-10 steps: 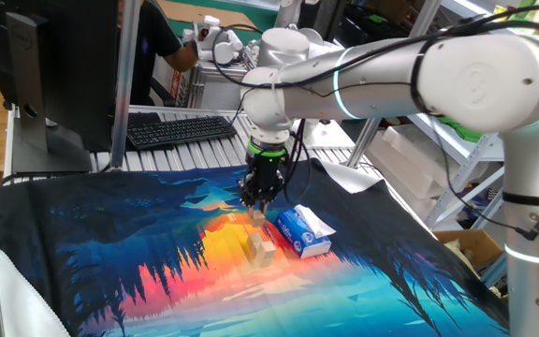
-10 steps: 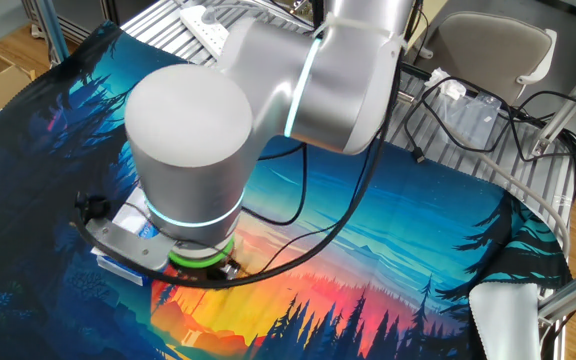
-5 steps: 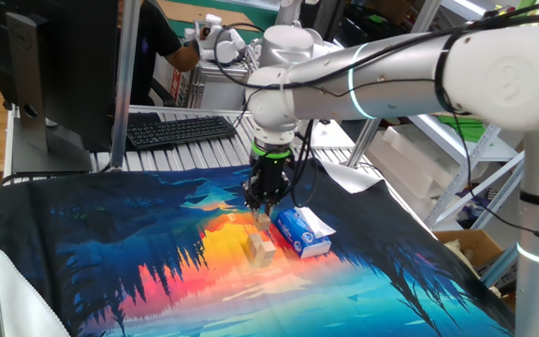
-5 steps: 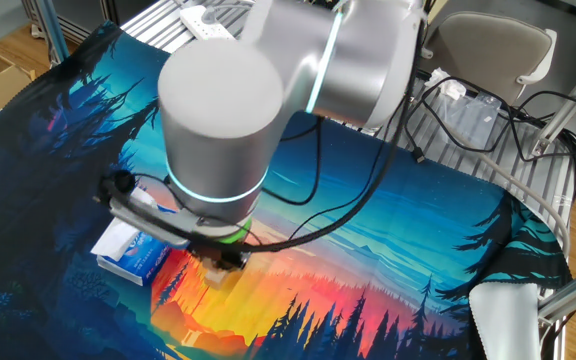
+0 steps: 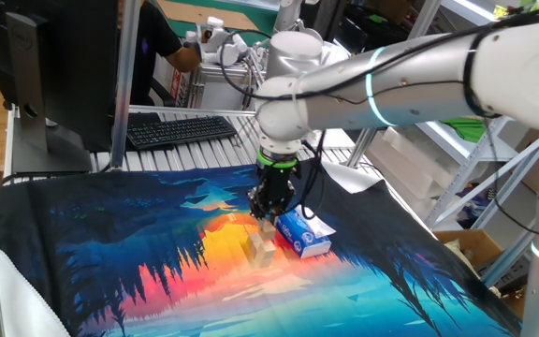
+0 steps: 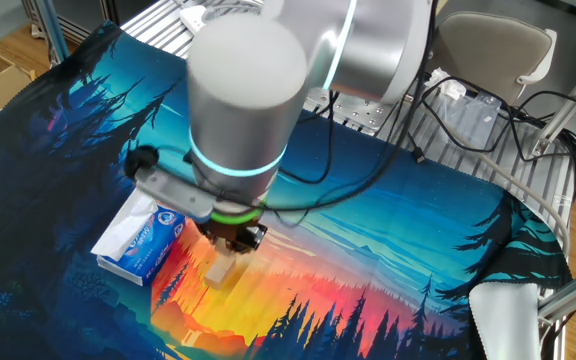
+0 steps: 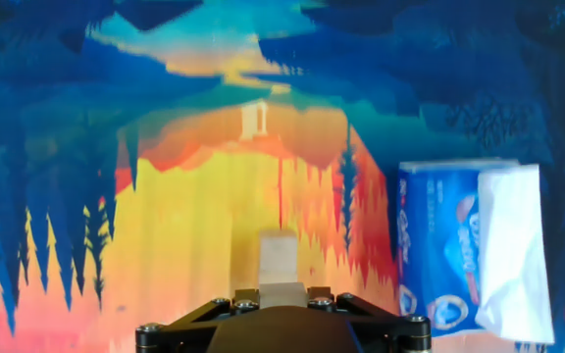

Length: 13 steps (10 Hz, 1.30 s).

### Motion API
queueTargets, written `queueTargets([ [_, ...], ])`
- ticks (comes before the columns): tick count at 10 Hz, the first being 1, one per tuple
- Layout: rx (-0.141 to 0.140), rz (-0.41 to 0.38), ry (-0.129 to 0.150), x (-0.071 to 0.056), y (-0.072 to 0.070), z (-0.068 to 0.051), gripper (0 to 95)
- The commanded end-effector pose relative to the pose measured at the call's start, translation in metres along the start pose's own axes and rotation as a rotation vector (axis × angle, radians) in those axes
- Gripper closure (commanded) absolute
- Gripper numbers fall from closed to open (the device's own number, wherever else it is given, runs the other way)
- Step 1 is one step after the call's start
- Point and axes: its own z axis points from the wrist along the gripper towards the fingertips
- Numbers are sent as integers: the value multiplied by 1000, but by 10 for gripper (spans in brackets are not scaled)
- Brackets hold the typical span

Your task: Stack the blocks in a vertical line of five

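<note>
Where the counter's printed cloth runs dark blue w/ tree shapes on the left of the one fixed view, nothing of the task lies; a black keyboard sits on the slatted top behind it. Toward the middle, on the orange-yellow patch, the blocks stand as a short tan stack; how many are in it can't be told from here. Right above them hangs the tool, pointing straight down from the silver arm, a tan cube at its tips. Just right of the stack lies the blue-and-white box, near the blocks but apart from them.

In the other fixed view the order flips: box on the left, then the tool under the arm's big wrist, w/ the blocks showing tan just below it.

Hand view: the blocks sit dead centre just ahead of the tool's black housing, box at right. The fingertips show only in part, but the tool is clamped on a cube.
</note>
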Motion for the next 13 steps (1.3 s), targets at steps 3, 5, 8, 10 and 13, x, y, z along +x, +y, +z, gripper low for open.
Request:
queueTargets([
  [3, -7, -5, 3, 5, -2, 4, 950],
  [5, -20, -2, 4, 8, -3, 2, 950],
  [8, -60, 15, 1, 10, -3, 0, 950],
  [10, -66, 13, -2, 11, -3, 0, 950],
  [13, -65, 12, -3, 14, -2, 2, 950],
])
